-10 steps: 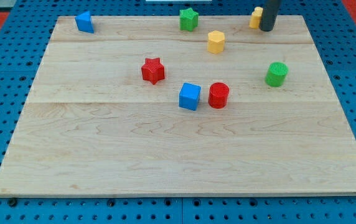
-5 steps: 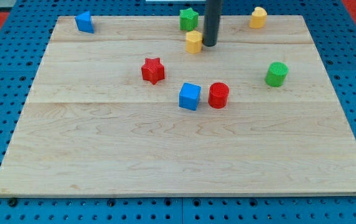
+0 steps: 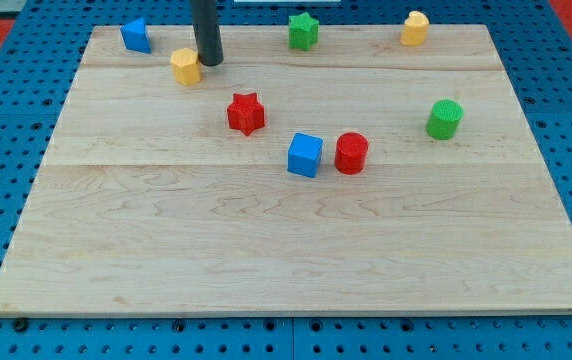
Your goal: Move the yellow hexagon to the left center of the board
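The yellow hexagon (image 3: 185,66) sits near the view's top left of the wooden board (image 3: 296,250). My tip (image 3: 209,62) stands right against the hexagon's right side. The dark rod rises straight up from the tip and leaves the view at the top. A blue block (image 3: 136,35) lies a little up and to the left of the hexagon, near the board's top left corner.
A green star (image 3: 304,30) and a second yellow block (image 3: 415,28) lie along the top edge. A red star (image 3: 246,113), a blue cube (image 3: 305,155) and a red cylinder (image 3: 351,153) sit mid-board. A green cylinder (image 3: 445,119) is at the right.
My tip swept left along the top of the board, from beside the yellow block at the top right. It pushed the yellow hexagon from right of center to the top left.
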Robot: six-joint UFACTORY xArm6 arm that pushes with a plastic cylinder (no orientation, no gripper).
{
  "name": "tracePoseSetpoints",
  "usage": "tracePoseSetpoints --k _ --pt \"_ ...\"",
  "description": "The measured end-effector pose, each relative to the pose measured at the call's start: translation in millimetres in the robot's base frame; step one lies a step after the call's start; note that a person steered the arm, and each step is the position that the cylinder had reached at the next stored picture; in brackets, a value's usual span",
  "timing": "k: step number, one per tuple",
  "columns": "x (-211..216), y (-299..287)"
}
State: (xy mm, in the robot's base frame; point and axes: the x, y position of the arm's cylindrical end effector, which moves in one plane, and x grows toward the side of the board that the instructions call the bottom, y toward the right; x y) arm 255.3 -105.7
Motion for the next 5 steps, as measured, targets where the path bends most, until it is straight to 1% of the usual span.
tracePoseSetpoints --k 1,3,4,5 --pt "2 -39" --pt "98 -99" --pt "115 -114" --pt "114 -113"
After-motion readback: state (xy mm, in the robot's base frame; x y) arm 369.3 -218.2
